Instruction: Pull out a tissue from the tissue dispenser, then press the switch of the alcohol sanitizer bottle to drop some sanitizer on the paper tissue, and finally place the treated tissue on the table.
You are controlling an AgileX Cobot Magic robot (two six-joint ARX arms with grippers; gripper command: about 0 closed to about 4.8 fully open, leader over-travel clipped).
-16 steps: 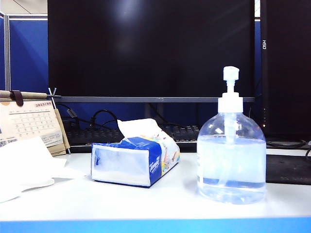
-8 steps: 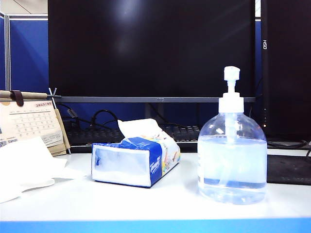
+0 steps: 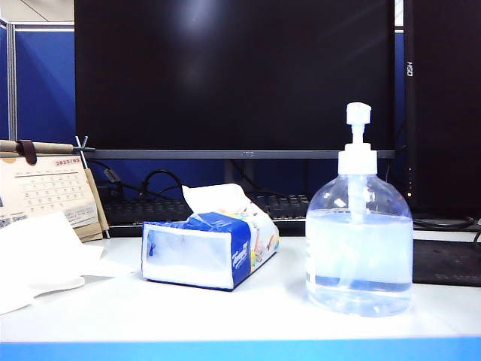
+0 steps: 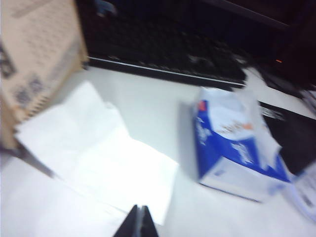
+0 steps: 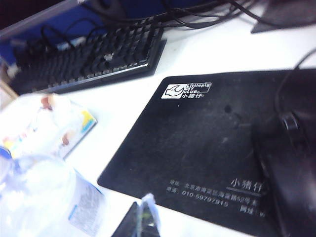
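Note:
A white creased tissue (image 3: 37,256) lies flat on the table (image 3: 225,320) at the left. It also shows in the left wrist view, where my left gripper (image 4: 140,219) hovers shut and empty above the tissue's (image 4: 98,158) near edge. The blue tissue dispenser (image 3: 210,248) sits mid-table with a sheet poking up. At the right stands the clear alcohol sanitizer bottle (image 3: 358,248) with its white switch (image 3: 358,114) up and sanitizer (image 3: 358,263) inside. My right gripper (image 5: 143,219) is shut beside the bottle (image 5: 39,197). Neither arm shows in the exterior view.
A desk calendar (image 3: 45,192) stands at the back left, close behind the tissue. A black keyboard (image 3: 150,210) and a monitor (image 3: 233,75) are behind the pack. A black mouse pad (image 5: 212,148) with a mouse (image 5: 291,158) lies right of the bottle.

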